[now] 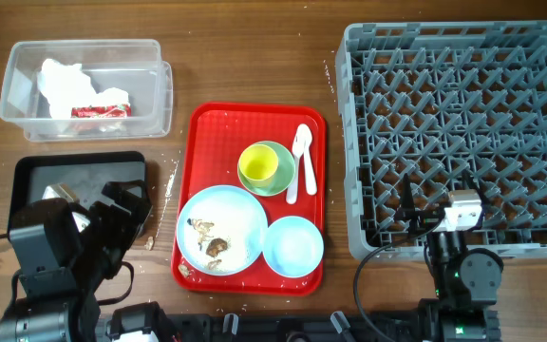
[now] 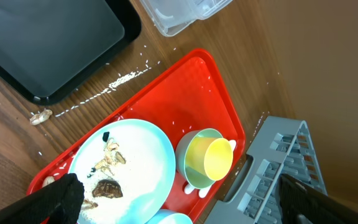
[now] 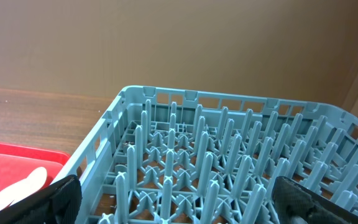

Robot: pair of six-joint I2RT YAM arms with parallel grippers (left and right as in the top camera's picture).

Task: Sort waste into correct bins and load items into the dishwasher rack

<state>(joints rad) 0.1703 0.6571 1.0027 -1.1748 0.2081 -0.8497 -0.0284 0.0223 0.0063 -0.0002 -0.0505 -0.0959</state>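
The clear box (image 1: 27,95) at the back left holds crumpled white tissue (image 1: 60,81) and a red-and-white wrapper (image 1: 101,109). On the red tray (image 1: 254,122) a yellow-green cup (image 1: 259,164) sits in a pale green dish (image 1: 281,182), beside a white spoon (image 1: 299,157). The light blue plate (image 1: 240,220) carries brownish food scraps (image 1: 212,245); a light blue bowl (image 1: 292,245) is beside it. My left gripper (image 2: 185,205) is open, well above the table, left of the plate. Nothing is between the open right gripper's (image 3: 182,202) fingers at the front edge of the grey rack (image 1: 463,133).
The black tray (image 1: 79,169) lies at the left, partly under my left arm. A stray crumb (image 2: 40,116) and white grains (image 2: 123,79) lie on the wooden table between the black tray and the red tray.
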